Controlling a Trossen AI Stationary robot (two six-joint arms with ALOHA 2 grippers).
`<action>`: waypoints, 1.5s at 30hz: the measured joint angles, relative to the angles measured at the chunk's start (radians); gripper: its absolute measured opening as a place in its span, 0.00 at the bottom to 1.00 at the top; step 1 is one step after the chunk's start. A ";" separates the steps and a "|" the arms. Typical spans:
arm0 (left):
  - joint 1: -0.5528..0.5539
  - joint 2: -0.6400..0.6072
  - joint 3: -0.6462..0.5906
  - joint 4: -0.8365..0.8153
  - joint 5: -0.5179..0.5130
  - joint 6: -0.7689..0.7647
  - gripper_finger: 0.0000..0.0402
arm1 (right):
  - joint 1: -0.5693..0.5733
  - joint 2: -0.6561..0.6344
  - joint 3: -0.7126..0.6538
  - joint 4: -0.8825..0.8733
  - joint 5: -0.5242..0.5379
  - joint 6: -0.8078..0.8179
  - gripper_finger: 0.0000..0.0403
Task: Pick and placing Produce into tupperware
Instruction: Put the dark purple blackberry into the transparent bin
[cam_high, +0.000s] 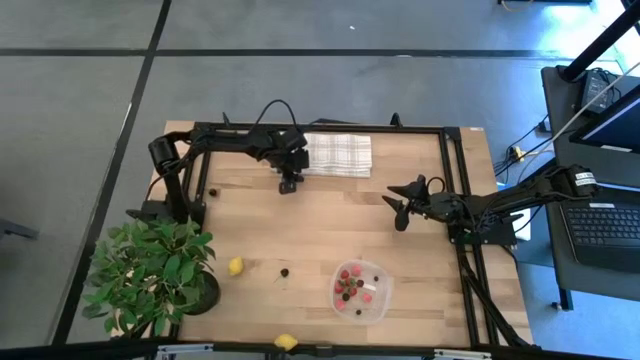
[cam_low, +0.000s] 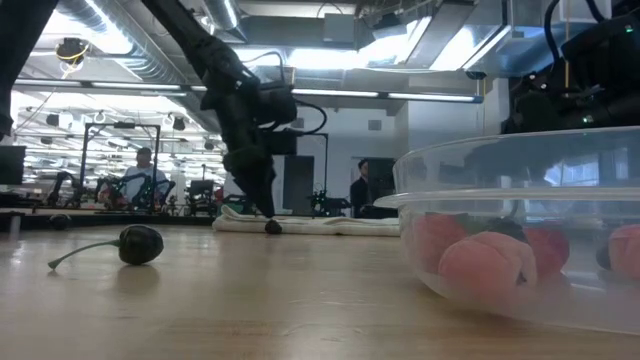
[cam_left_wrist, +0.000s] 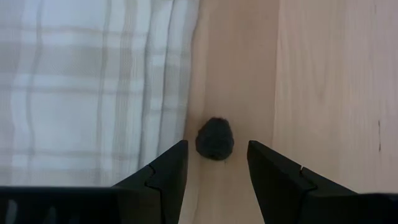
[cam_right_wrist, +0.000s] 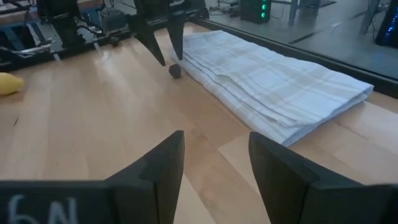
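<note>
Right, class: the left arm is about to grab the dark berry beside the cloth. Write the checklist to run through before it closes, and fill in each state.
1. Left gripper open: ok.
2. Dark berry lined up with the gap between the fingers: ok.
3. Fingers down around the berry: not ok; it lies just beyond the tips.
4. Folded checked cloth clear of the fingers: cannot tell; its edge runs close alongside.
5. Right gripper out of the way: ok, open and well apart.
6. Tupperware free to receive: ok, open with berries inside.
</note>
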 joint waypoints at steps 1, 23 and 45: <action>-0.003 0.000 0.000 0.005 0.000 0.000 0.40 | 0.000 0.000 0.000 0.005 0.000 -0.001 0.45; -0.094 0.037 0.000 0.051 -0.157 0.129 0.40 | 0.000 0.000 0.000 0.011 0.001 -0.022 0.45; -0.089 0.105 0.005 0.056 -0.176 0.128 0.40 | 0.000 0.000 0.000 0.014 0.001 -0.021 0.45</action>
